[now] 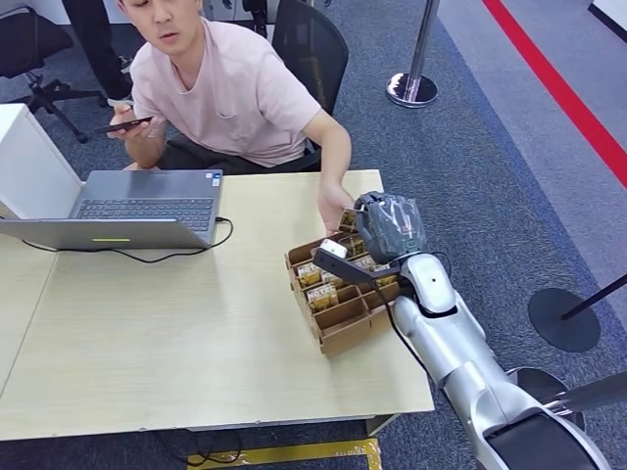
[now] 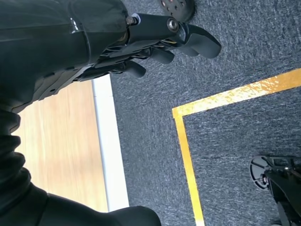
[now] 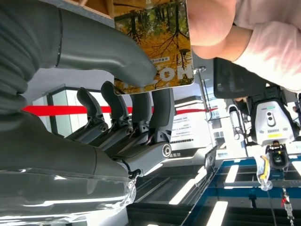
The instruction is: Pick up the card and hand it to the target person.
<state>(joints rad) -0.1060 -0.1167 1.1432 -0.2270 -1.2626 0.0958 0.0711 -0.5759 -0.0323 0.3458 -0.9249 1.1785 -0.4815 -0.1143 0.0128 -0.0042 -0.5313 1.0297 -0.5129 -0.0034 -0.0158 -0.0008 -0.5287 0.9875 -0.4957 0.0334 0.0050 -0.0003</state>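
The right hand's (image 3: 117, 113) thumb and fingers (image 3: 161, 113) pinched the card (image 3: 160, 42), raised above the cardboard tray (image 1: 348, 328) on the worktop (image 1: 185, 333), likely for the person's hand (image 1: 333, 208) to take. Actual contact was hidden. The left hand (image 2: 152, 42) hung over carpet, fingers loosely extended, empty.

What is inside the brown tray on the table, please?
The tray holds rows of yellow-patterned cards standing in its compartments; the near ones look empty. The right hand and the person's hand cover its far corner.
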